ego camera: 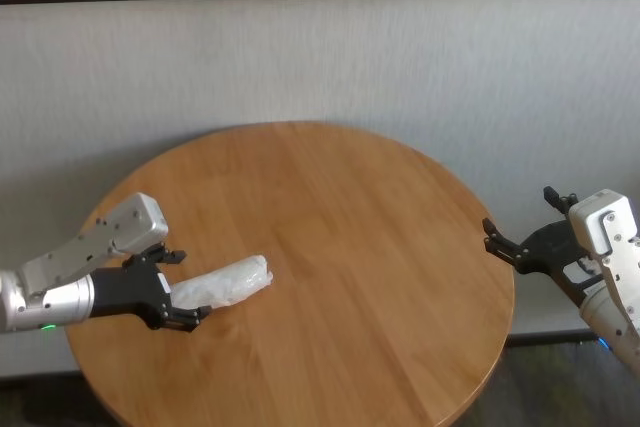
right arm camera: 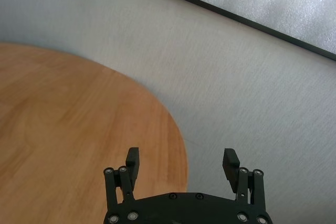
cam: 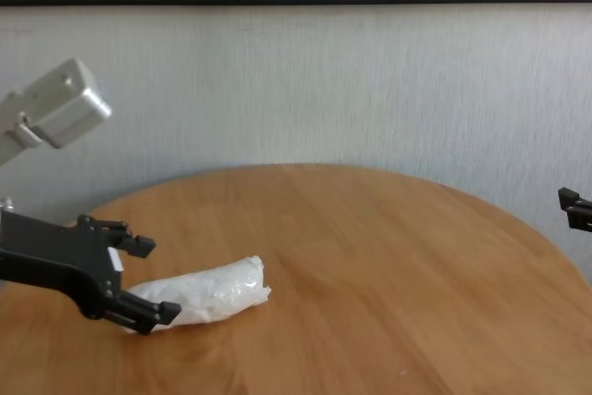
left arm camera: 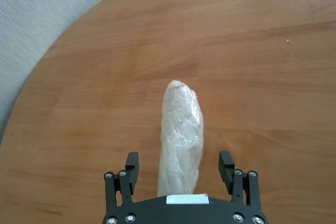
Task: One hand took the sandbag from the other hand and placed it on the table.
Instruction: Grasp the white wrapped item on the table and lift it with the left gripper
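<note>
The sandbag point(ego camera: 226, 283) lies on the table point(ego camera: 380, 247), between the left gripper's point(ego camera: 178, 287) wide-open jaws, ungripped. The right gripper point(ego camera: 502, 244) hovers open and empty beside the table's edge.

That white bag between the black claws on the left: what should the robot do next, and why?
Probably move the left gripper forward and down over the sandbag, then close it. Its fingers stand open on either side of the sandbag, which lies on the table; the right gripper waits open off the table's edge.

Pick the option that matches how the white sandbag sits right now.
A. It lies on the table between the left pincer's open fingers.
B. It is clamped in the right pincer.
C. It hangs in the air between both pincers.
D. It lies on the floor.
A: the sandbag rests on the table, with the left pincer spread open around its near end, while the right pincer sits empty at the table's right edge.
</note>
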